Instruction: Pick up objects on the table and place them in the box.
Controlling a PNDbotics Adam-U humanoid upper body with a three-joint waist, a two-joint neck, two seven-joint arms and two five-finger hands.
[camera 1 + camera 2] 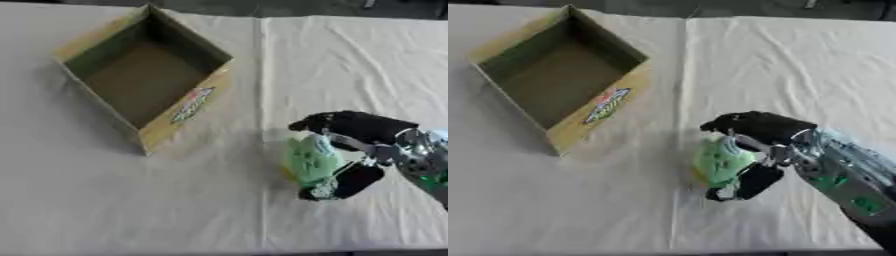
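I am curling my right hand [350, 150] around one pale green packet [311, 160], with the fingers arching over its top and the thumb closing in below, so the hand is pinching the packet between them. The packet is sitting low over the tabletop [350, 60], right of centre; I cannot tell whether it is lifting clear or touching the cloth. My left hand is not showing in either view. One cardboard box [188, 107] is standing open at the upper left, well apart from the packet, with a printed label on its near wall. I am seeing nothing inside the box, so I am judging the task to be at its first stage: the grasp is under way, and no object is placed yet. What is left, as I am reading it, is lifting the packet, carrying it left and away from me over the near wall, and releasing it inside. Count: one box, one packet, one hand at work. No other loose object is showing on the white cloth.
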